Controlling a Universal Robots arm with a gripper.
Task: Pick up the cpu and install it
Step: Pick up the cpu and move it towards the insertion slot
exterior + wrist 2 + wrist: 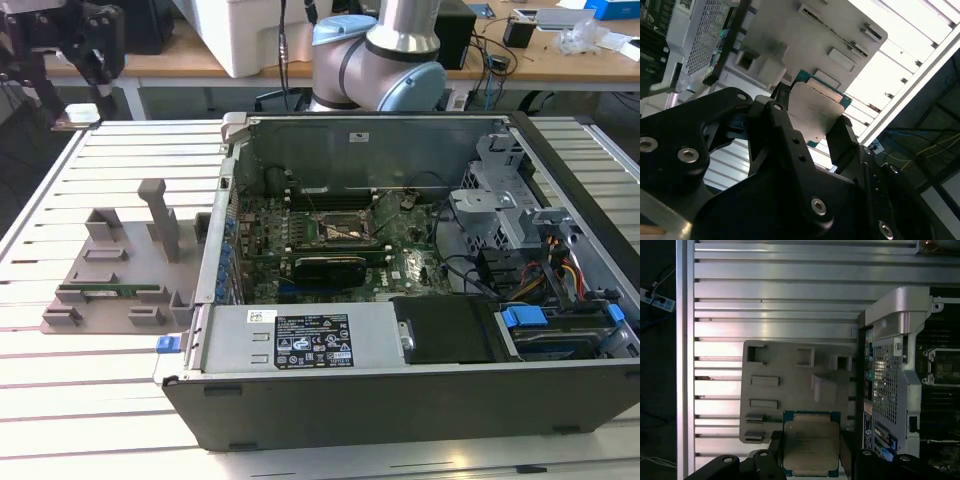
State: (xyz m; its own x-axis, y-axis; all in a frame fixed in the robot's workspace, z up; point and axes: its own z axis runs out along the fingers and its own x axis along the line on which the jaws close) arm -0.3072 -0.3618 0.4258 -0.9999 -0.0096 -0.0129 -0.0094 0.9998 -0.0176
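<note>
cpu [811,447]: a flat square chip with a silvery-grey top and a thin blue-green rim, held clear of the tabletop between two black fingers; in the second wrist view [815,112] its metal face is turned towards the camera.
hand [811,457]: closed on the cpu, one finger [847,450] pressed to each of two opposite edges; in the second wrist view [812,127] the black linkages spread out in front of the chip.
grey tray [790,385]: lies flat on the tabletop below the cpu, moulded with small pockets and upright posts; in the first wrist view the chip overlaps the tray's edge.
tabletop [765,290]: slatted bright metal, carrying both the tray and the computer case.
computer case [400,400]: open, lying on its side just beside the tray, on the exterior view's right of it.
socket [335,230]: a square metal-framed opening on the green board inside the case, well apart from the held cpu.
arm [380,60]: its grey and blue joint rises behind the case.
</note>
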